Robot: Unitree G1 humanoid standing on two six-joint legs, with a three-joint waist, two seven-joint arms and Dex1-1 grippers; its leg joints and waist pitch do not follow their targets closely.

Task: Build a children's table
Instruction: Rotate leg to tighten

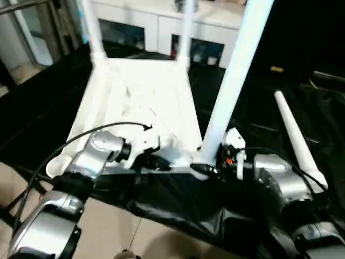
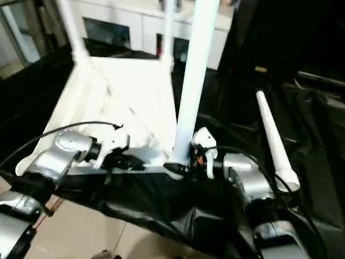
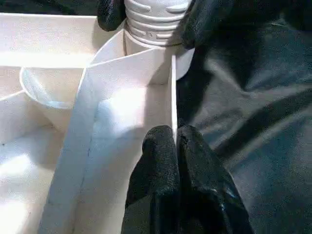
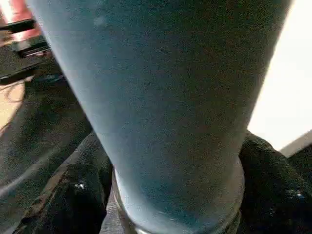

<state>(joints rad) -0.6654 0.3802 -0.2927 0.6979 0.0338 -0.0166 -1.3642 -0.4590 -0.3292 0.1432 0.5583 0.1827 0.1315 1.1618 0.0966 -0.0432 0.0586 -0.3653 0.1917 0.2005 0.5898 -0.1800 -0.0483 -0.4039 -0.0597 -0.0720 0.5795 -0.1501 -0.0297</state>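
Left claw (image 3: 176,146) pinches shut on a thin rib of the upturned white plastic children's table (image 1: 145,91), right claw (image 2: 183,168) straddles its stiff, light, slippery upright leg's (image 2: 191,81) base.

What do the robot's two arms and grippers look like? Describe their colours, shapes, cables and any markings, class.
Both arms are rounded, shiny silver shells with black joints. A thin black cable loops over the left arm. The right arm carries a white wrist block with a small orange-red mark. The left gripper has two black, rounded, rubbery-looking fingers.
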